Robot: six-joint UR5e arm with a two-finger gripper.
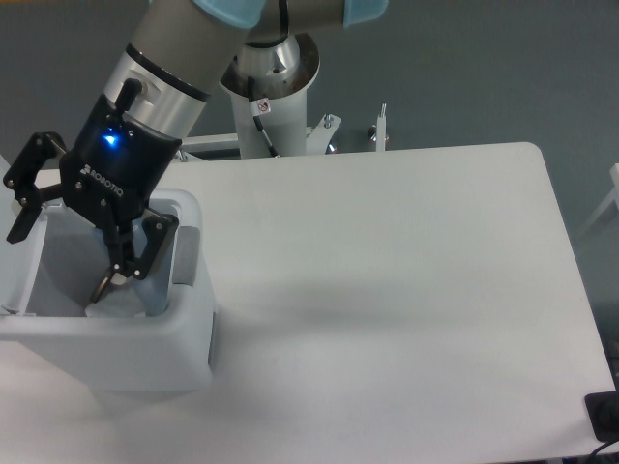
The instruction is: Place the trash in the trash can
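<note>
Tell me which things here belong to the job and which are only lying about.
For the job:
- trash can, open at top
- bottle, partly visible in the can
- hand, open over the can, holding nothing

Only there:
- table
- black object at the table's right corner
- small white post behind the table

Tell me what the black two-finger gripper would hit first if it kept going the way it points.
The black two-finger gripper, open, points down and left into the white boxy plastic trash can. Going on, it would probably meet the bin's inside floor or far wall first; depth is unclear, and a bottle is partly visible there.

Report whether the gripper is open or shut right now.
Open: the gripper has its fingers spread wide over the trash can, nothing between them.
</note>
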